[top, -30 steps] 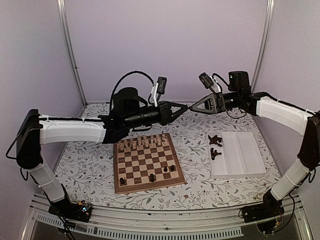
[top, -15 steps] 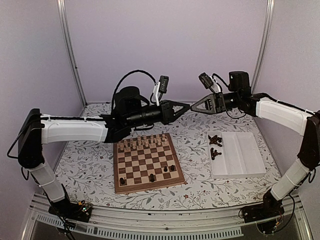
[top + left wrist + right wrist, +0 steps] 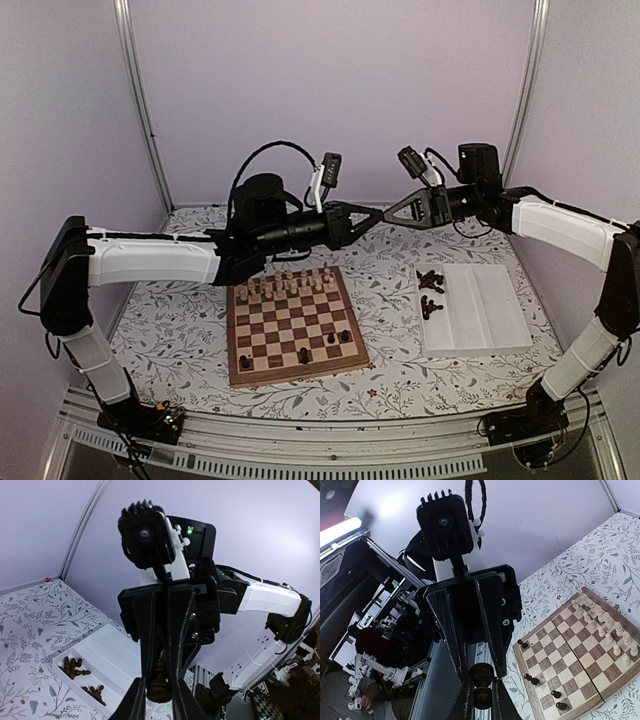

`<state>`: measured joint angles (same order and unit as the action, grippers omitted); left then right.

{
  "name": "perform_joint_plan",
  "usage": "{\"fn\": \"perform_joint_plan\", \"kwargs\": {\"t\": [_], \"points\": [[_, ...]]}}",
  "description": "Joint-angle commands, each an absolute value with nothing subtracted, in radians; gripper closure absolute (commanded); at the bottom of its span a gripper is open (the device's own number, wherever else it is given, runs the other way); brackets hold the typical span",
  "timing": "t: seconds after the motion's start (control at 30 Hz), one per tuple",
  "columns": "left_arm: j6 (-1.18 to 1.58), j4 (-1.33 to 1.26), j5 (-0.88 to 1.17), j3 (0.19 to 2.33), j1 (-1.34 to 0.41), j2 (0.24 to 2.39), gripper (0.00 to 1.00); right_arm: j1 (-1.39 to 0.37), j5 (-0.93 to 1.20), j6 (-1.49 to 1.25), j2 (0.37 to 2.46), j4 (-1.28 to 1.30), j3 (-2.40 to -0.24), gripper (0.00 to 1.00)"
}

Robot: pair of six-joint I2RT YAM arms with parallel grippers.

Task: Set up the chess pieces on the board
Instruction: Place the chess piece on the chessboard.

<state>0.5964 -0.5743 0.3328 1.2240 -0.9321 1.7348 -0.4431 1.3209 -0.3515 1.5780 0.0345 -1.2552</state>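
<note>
Your left gripper (image 3: 159, 703) is keeping its fingers narrow and is pinching one end of a dark chess piece (image 3: 159, 682), while your right gripper (image 3: 481, 703) is closing its own narrow fingers on the other end of that same piece, so both pairs are gripping it at once. The two grippers are meeting tip to tip in the air, high over the far half of the table (image 3: 400, 260), above and just beyond the far right corner of the board (image 3: 300, 377). Both arms are reaching inward from the left and right edges of the table. The board is lying flat near the middle of the table, slightly toward the left edge. A double row of pale pieces (image 3: 290, 285) is standing along its far edge, and four dark pieces (image 3: 303, 355) are standing scattered toward its near edge. A white tray (image 3: 490, 310) is sitting beside the board toward the right edge of the table, and more dark chessmen (image 3: 432, 290) are lying loose in its left compartment.
</note>
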Motion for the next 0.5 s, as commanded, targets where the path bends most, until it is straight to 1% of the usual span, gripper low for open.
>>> {"fn": "perform_joint_plan", "kwargs": {"t": [0.0,0.1,0.13,0.23,0.37,0.47], "points": [[0.585,-0.54,0.313,1.246,-0.943,1.745,0.72,-0.452,1.303,-0.299,1.567,0.059,-1.268,0.94],[0.521,-0.445,0.262,1.251,-0.941,1.688,0.57,-0.453,1.201,-0.175,1.563,0.218,-1.323,0.96],[0.487,-0.391,0.241,1.259,-0.938,1.662,0.54,-0.455,1.158,-0.108,1.562,0.265,-1.342,0.97],[0.356,-0.208,0.165,1.295,-0.918,1.579,0.47,-0.486,0.997,0.032,1.557,0.409,-1.396,0.97],[0.217,0.013,0.049,1.354,-0.862,1.477,0.4,-0.59,0.768,0.276,1.554,0.553,-1.447,0.96],[0.112,0.096,-0.064,1.354,-0.818,1.426,0.35,-0.659,0.644,0.402,1.565,0.609,-1.482,0.96]]}}
